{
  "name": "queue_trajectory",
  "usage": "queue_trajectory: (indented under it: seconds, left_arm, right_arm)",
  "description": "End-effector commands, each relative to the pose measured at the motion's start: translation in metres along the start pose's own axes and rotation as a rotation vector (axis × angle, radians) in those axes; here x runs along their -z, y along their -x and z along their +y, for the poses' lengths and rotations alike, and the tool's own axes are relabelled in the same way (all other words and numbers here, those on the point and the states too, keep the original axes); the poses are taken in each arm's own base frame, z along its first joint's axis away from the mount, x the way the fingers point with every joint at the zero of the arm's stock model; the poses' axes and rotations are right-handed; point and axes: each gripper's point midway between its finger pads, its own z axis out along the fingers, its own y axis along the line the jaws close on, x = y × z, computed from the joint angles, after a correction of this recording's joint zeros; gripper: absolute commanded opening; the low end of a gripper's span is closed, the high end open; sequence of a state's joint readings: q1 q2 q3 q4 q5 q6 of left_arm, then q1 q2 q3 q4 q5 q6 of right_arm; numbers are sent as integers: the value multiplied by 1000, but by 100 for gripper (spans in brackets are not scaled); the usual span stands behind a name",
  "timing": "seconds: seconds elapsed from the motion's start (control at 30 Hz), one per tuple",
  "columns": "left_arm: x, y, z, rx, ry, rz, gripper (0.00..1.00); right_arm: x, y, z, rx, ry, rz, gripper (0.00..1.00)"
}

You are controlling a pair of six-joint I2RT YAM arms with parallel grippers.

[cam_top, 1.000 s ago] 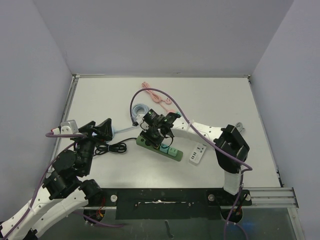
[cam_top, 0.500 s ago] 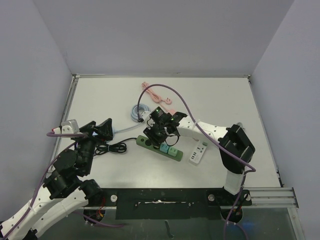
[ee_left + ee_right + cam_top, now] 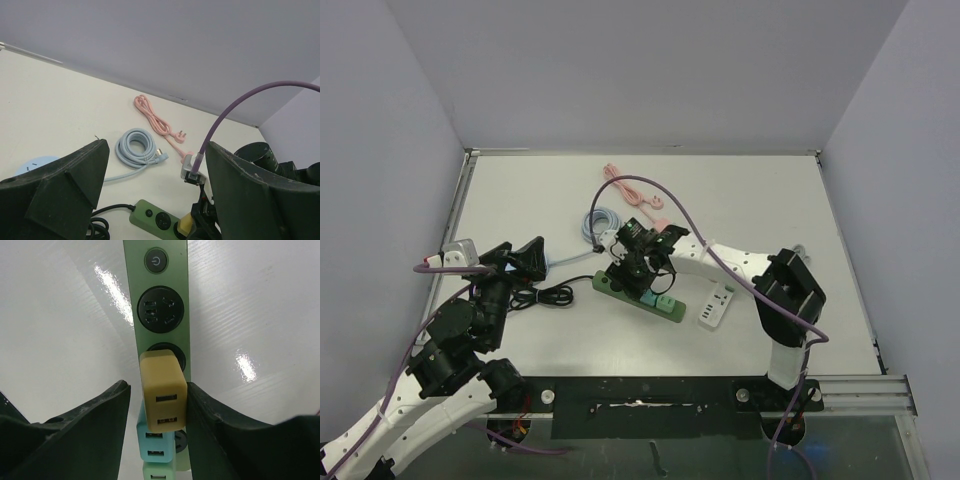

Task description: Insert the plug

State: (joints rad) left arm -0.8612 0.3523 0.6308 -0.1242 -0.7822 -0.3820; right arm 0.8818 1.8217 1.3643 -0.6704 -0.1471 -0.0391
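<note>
A green power strip [image 3: 605, 285] lies mid-table, with its black cord [image 3: 545, 296] running left. In the right wrist view a yellow USB plug [image 3: 161, 390] stands on the strip's [image 3: 157, 285] second round socket. A blue plug [image 3: 155, 442] and a green plug [image 3: 159, 472] sit in the sockets to the right of it. My right gripper [image 3: 156, 385] hangs over the strip [image 3: 638, 272], open around the yellow plug: the right finger touches it and the left finger stands off with a gap. My left gripper [image 3: 515, 258] is wide open and empty at the left [image 3: 156, 145].
A white multi-port charger [image 3: 713, 305] lies right of the strip. A coiled light-blue cable [image 3: 600, 222] and a pink cable [image 3: 630, 190] lie behind it. A pale blue disc [image 3: 32, 164] sits by my left gripper. The right arm's purple cable [image 3: 665, 205] loops above.
My right gripper rose and shifted right half a second ago, then came back down left over the strip. The left arm has not moved.
</note>
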Motion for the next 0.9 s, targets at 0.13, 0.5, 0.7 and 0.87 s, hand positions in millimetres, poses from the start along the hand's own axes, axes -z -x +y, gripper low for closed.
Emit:
queue_trajectory:
  seconds: [0.13,0.5,0.7,0.87]
  left_arm:
    - [-1,9,-2,21,7,-25,77]
    - [-1,9,-1,24,8,-26,77]
    - [0,9,0,26,9,-26,77]
    - [0,9,0,28,12,-28,77]
  right_arm:
    - [9,23,3,43,-42,-40,48]
    - [-4,5,-8,42,-94,55,19]
    - [-27,-24,-17,71,-121,175,0]
    - [-36,-34,-21,95,-179,214,0]
